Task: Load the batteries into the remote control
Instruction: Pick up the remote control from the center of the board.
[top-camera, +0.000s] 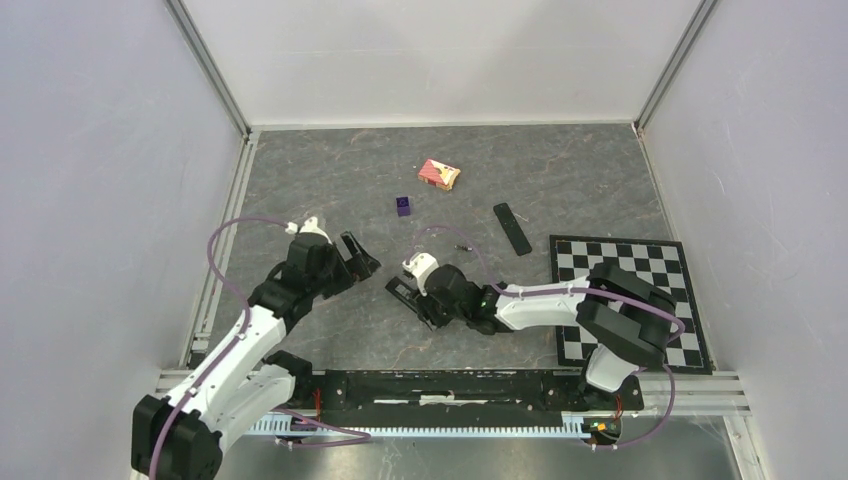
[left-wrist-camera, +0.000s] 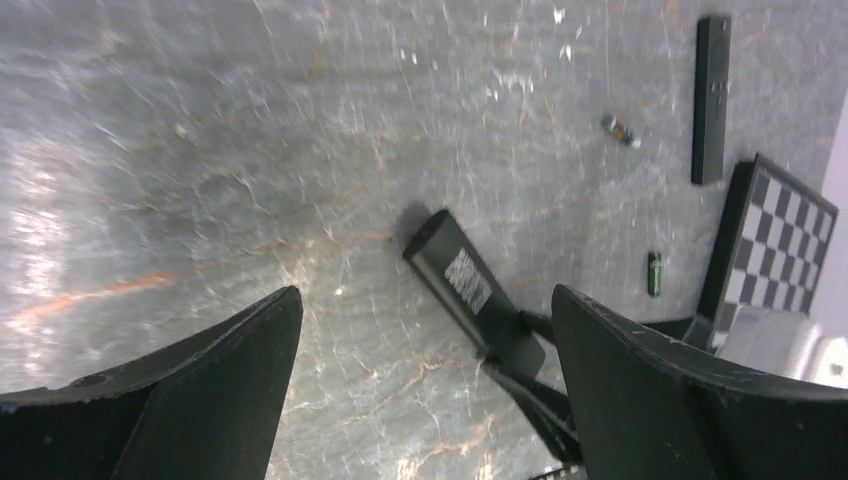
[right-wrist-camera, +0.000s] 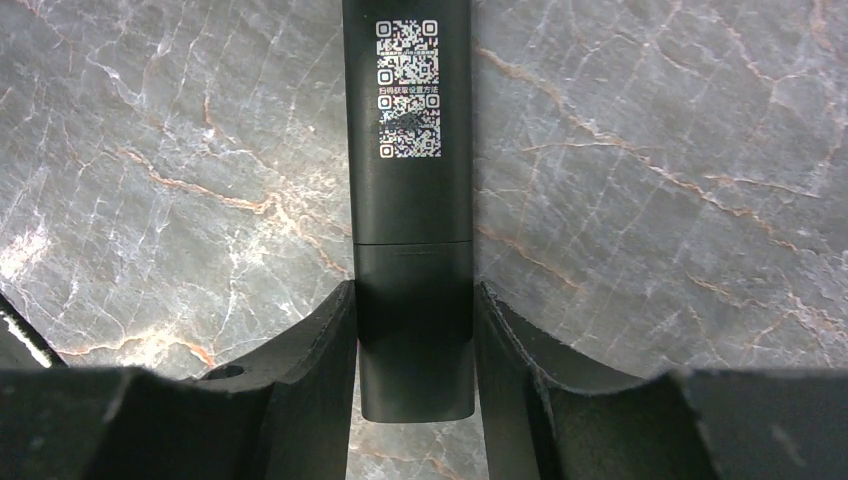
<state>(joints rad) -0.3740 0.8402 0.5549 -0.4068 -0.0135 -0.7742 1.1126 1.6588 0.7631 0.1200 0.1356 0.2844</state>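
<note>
Right gripper (right-wrist-camera: 412, 300) pinches remote control (right-wrist-camera: 410, 200) across its long edges at the unlabelled end: light, stiff, slick plastic, may pivot in grip; left gripper (left-wrist-camera: 425, 300) gapes wide, empty.

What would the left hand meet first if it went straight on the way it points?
Most likely the black remote in the right hand: its free end lies straight ahead, between the left hand's open fingers. Depth is unclear.
</note>
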